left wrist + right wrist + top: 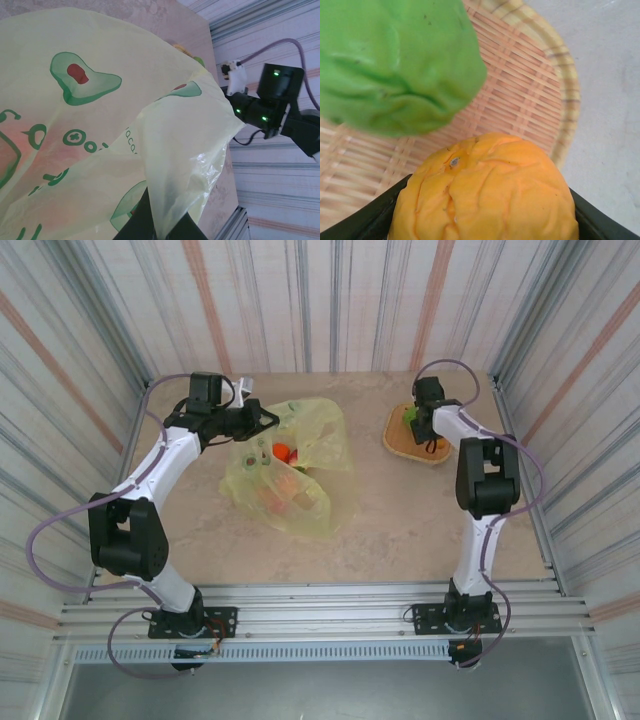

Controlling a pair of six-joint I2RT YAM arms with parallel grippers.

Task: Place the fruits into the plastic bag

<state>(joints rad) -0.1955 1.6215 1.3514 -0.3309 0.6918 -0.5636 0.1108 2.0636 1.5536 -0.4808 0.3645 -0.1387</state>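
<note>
Overhead, the plastic bag (300, 480) is shown crumpled on the table (400, 530), left of centre; several fruits (283, 452), orange & red among them, are visible inside it. The L gripper (262, 420) is positioned at the bag's far-left rim; in the left wrist view its jaws are seen pinched together on a fold of the film. The R gripper (418, 426) is positioned over the woven tray (400, 452) at far right, well apart from the bag. An orange fruit (485, 200) is flanked by both fingers (355, 225), approx. in contact w/ its sides; whether it is clamped cannot be told. A green fruit (395, 65) is shown on the tray just beside it.
</note>
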